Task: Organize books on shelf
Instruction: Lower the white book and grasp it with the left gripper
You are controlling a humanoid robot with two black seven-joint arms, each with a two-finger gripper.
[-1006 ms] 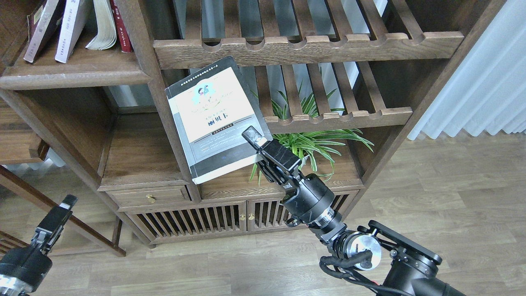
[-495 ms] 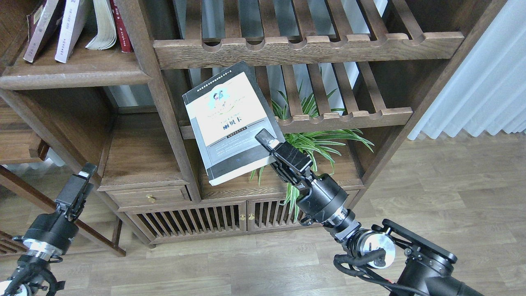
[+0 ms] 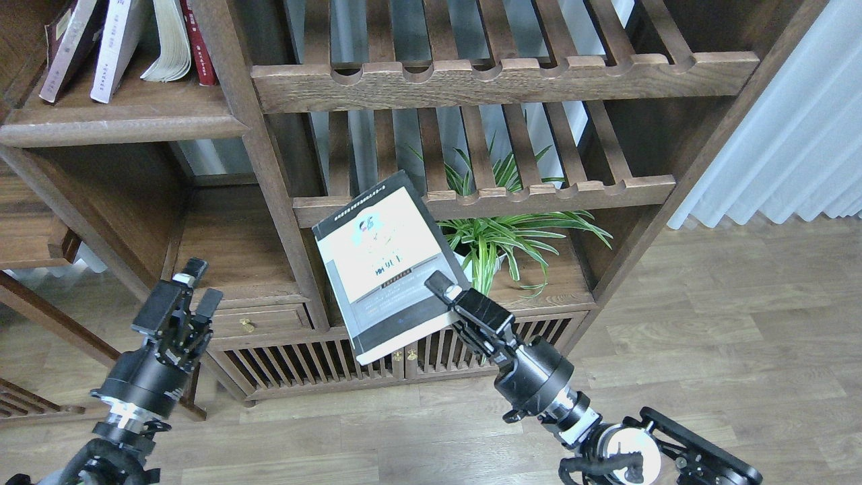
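Right end effector is seen clamped on the lower right corner of the thick book with the pale yellow and black cover, one finger lying on the cover. Compared with half a second earlier, the book is held lower and nearer the camera: its top edge now overlaps the lower slatted rack, whereas it previously reached up to the upper rack, and its bottom corner now hangs in front of the cabinet doors. The book is tilted, cover facing up, and is carried in the air, touching no shelf. Left end effector is raised higher and further right than before, now in front of the small drawer; its fingers are apart and nothing is held between them. On the dark wooden shelf at upper left, the maroon book and the lavender-white book are leaning unchanged. The spider plant is more fully visible.
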